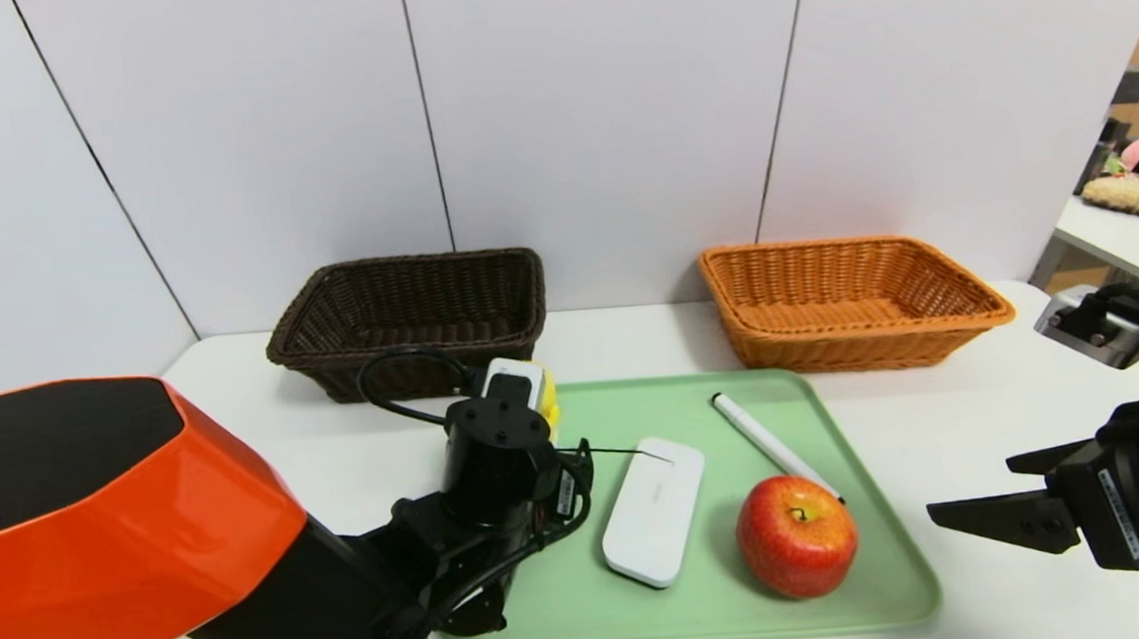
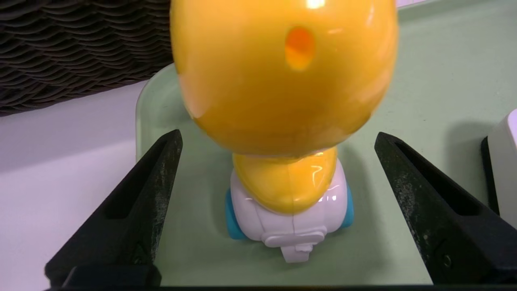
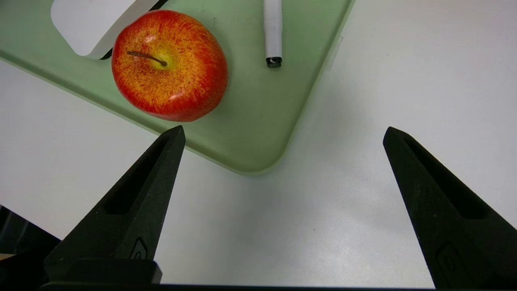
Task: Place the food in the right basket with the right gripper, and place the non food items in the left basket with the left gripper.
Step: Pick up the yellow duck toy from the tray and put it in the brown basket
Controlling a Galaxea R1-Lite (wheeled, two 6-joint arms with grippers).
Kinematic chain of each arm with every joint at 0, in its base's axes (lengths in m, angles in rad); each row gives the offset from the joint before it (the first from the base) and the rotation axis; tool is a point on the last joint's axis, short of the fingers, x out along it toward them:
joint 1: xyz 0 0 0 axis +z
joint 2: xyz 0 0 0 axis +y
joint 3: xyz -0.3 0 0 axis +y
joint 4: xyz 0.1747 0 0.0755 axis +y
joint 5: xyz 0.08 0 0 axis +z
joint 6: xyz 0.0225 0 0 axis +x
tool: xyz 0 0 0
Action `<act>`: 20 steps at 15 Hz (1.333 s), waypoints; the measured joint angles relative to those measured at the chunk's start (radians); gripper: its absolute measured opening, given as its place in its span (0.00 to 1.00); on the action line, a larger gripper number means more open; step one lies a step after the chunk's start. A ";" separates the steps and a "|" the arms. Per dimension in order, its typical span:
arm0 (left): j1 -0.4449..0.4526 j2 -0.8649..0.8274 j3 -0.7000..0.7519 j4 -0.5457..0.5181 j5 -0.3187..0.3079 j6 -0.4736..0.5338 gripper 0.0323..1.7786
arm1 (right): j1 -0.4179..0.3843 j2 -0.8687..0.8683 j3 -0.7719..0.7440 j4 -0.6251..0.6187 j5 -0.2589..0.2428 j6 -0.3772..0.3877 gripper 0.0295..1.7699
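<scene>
L. gripper [image 2: 278,139], open, empty: we're straddling yellow-headed toy [image 2: 284,182], upright on tray [image 2: 444,93] nr. dark basket [image 2: 80,52], its body lying between both fingers w/ gaps either side, R. gripper [image 3: 284,135] idling open beside tray.

- A white table [image 1: 338,446] carries everything, set before pale panels.
- A dark brown woven basket [image 1: 412,355] sits toward its left rear.
- An orange-brown woven basket [image 1: 861,335] sits toward its right rear.
- A green tray [image 1: 636,405] lies flat in front.
</scene>
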 joint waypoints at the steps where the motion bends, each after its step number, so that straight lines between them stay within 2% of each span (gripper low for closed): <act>1: 0.003 0.002 -0.006 0.000 0.000 0.002 0.95 | 0.000 0.000 0.001 0.000 -0.001 0.000 0.96; 14: 0.023 0.017 -0.043 0.003 0.000 0.025 0.95 | 0.001 0.001 0.005 0.000 0.000 -0.003 0.96; 18: 0.025 0.019 -0.046 -0.004 0.001 0.024 0.59 | 0.002 0.001 0.007 0.000 0.000 -0.003 0.96; 20: 0.024 0.020 -0.046 -0.005 0.001 0.023 0.47 | 0.002 0.001 0.010 0.000 0.000 -0.003 0.96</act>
